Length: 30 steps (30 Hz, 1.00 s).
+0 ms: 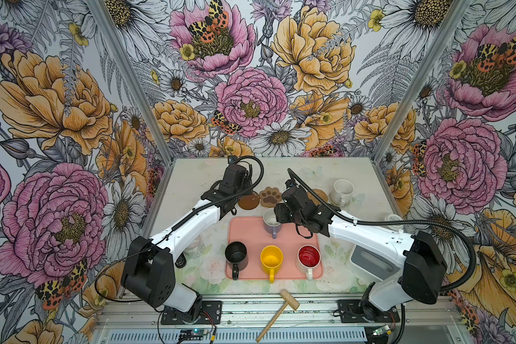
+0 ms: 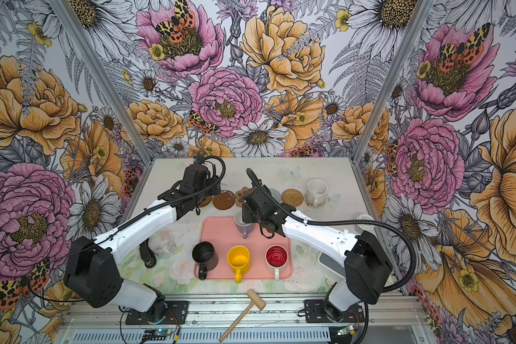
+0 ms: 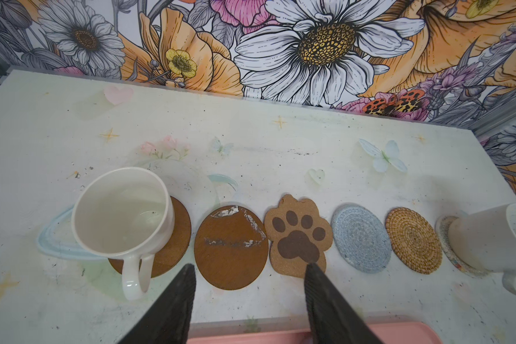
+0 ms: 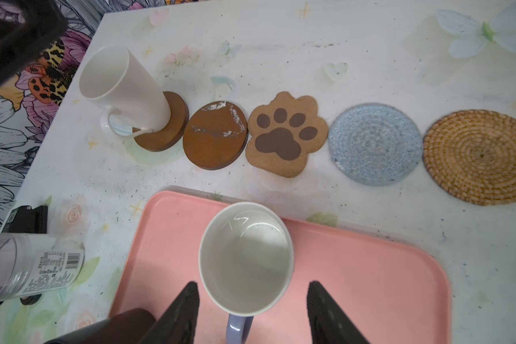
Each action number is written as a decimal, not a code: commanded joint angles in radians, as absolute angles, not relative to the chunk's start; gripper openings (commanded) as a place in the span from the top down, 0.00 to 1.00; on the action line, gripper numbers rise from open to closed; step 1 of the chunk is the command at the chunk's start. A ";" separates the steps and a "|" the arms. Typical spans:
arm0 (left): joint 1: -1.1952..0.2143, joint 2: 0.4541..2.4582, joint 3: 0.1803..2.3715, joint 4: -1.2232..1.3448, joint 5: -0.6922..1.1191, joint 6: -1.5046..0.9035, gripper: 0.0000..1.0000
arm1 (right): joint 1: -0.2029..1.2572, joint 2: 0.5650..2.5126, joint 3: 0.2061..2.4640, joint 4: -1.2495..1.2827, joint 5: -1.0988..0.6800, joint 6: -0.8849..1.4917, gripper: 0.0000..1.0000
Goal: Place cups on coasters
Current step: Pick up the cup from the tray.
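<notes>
Two of the six placements look done. A plain white ceramic mug [image 3: 122,214] stands on the end brown wooden disc coaster [image 3: 176,238], off-centre towards the disc's far edge. A second white mug [image 3: 483,238] sits on the pale woven round coaster [image 3: 447,253] at the other end of the row.

Between them four coasters lie bare on the pale printed surface [image 3: 251,134]:
- a scuffed brown wooden disc [image 3: 231,247]
- a tan cork paw-shaped mat [image 3: 297,235]
- a grey-blue woven round [image 3: 361,238]
- a tan rattan round [image 3: 413,239]

The step in hand appears to be the third pick. The right pincer [image 4: 253,284] is spread wide and empty, over the pink plastic tray [image 4: 370,283]. Its fingers flank the near side of the lavender mug with the white inside [image 4: 245,256], and the mug's handle lies between them. One finger sits very close to the rim, but the wrist view is too steep to say whether it touches.

The left pincer [image 3: 249,268] is released too and holds nothing. It hovers by the scuffed disc, just beside the first mug's handle.

On the near side of the tray wait the black mug [image 1: 236,253], the yellow mug [image 1: 271,258] and the white mug with the red inside [image 1: 308,256].

Next, I judge, the right pincer needs to settle lower and clamp the lavender mug at its handle or its wall. It then has to lift the mug clear of the tray lip and carry it to one of the bare coasters. The grey-blue round seems the handiest. The mug should go down centred, so that its base does not overhang.
</notes>
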<state>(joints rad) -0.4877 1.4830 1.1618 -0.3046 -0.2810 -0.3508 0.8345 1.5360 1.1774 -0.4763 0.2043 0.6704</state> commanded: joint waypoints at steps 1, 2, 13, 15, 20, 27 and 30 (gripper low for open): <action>-0.480 1.465 1.140 -0.249 -0.247 -0.328 0.40 | 0.856 1.547 1.192 -0.513 0.203 0.700 0.40; -0.480 1.463 1.141 -0.249 -0.247 -0.329 0.39 | 0.865 1.547 1.189 -0.519 0.200 0.703 0.40; -0.477 1.469 1.135 -0.235 -0.253 -0.342 0.40 | 0.936 1.572 1.121 -0.546 0.118 0.764 0.39; -0.478 1.470 1.135 -0.236 -0.253 -0.344 0.40 | 0.943 1.589 1.112 -0.546 0.102 0.774 0.38; -0.476 1.467 1.133 -0.235 -0.253 -0.347 0.40 | 0.951 1.629 1.112 -0.545 0.089 0.783 0.39; -0.477 1.465 1.129 -0.232 -0.252 -0.348 0.40 | 0.940 1.686 1.127 -0.543 0.101 0.804 0.40; -0.476 1.466 1.132 -0.232 -0.249 -0.348 0.39 | 0.928 1.707 1.136 -0.543 0.113 0.810 0.44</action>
